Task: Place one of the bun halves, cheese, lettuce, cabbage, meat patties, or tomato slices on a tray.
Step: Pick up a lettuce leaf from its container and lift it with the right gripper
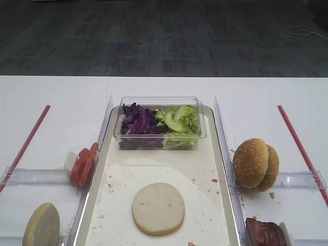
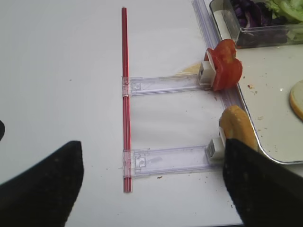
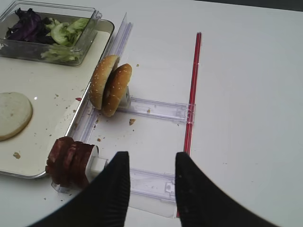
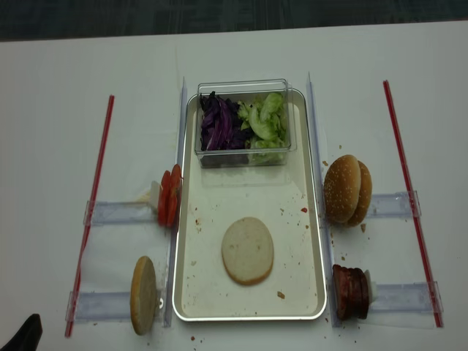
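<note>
A pale flat bun half lies on the tray. Two sesame bun halves stand on edge right of it, with the meat patties nearer. At the tray's left stand the tomato slices and another bun half. I cannot tell whether the pale yellow piece beside the tomato is cheese. Cabbage and lettuce fill a clear box. My right gripper is open and empty, well above the table. Also well above the table, my left gripper is wide open and empty.
The clear box sits on the tray's far end. Clear plastic holder rails run outward from the tray to red strips. The white table ends at a dark floor beyond.
</note>
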